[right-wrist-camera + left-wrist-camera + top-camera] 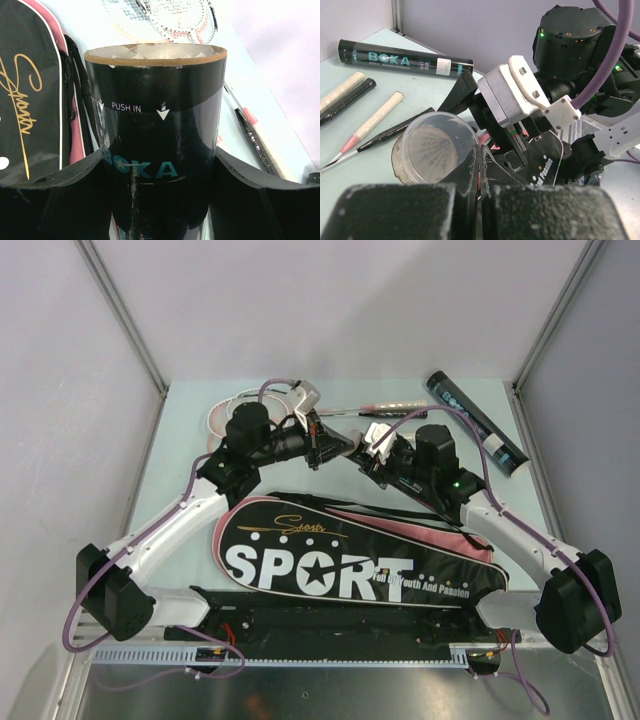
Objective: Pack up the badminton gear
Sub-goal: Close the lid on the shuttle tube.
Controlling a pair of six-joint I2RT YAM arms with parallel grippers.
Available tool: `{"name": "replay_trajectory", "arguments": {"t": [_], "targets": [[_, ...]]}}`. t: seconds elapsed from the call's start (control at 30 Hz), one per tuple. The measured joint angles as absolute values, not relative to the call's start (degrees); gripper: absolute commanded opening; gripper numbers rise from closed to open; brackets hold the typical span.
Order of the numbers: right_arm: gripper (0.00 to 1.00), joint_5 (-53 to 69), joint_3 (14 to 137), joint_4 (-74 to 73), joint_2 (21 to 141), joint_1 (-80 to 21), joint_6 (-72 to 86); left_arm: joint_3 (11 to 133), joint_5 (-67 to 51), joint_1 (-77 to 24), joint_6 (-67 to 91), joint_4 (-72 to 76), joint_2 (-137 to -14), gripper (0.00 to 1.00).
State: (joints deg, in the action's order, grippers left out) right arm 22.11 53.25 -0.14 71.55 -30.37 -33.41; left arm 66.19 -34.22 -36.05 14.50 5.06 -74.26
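Note:
My right gripper [368, 452] is shut on a dark shuttlecock tube [157, 140] with teal print. Its open end [155, 52] shows white feathers inside. My left gripper [318, 442] faces it, shut on the rim of a clear plastic cap [437, 147], which sits right at the tube's brown mouth [395, 162]; a shuttlecock shows through it. A second dark tube [475, 423] lies at the back right, also in the left wrist view [405, 60]. The pink-and-white rackets [250, 405] lie at the back, handles [375, 117] pointing right.
A black and pink racket bag [350, 560] printed SPORT lies across the near table in front of both arms, its edge in the right wrist view [30, 100]. Grey walls close the back and sides. The two arms nearly touch at the centre.

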Motion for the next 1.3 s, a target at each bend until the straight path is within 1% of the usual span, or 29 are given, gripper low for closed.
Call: {"name": "replay_trajectory", "arguments": {"t": [0.6,0.87,1.17,1.3], "targets": [[0.18,21.67,53.25,-1.17,68.45,-31.66,-32.69,66.04,-32.88,-36.1,12.01,3.7,-76.82,0.0],[0.18,22.57,53.25,-2.24,68.38,-31.68,-32.82,66.11,-37.1,-35.55,12.56,4.21,-77.41,0.0],[0.18,23.51,53.25,-2.46,66.89,-31.83,-32.77,65.78,-46.78,-33.26,17.21,8.45,-77.3,0.0],[0.18,24.05,53.25,-2.94,65.89,-32.18,-32.77,65.78,-49.34,-33.23,18.13,9.67,-77.38,0.0]]}}
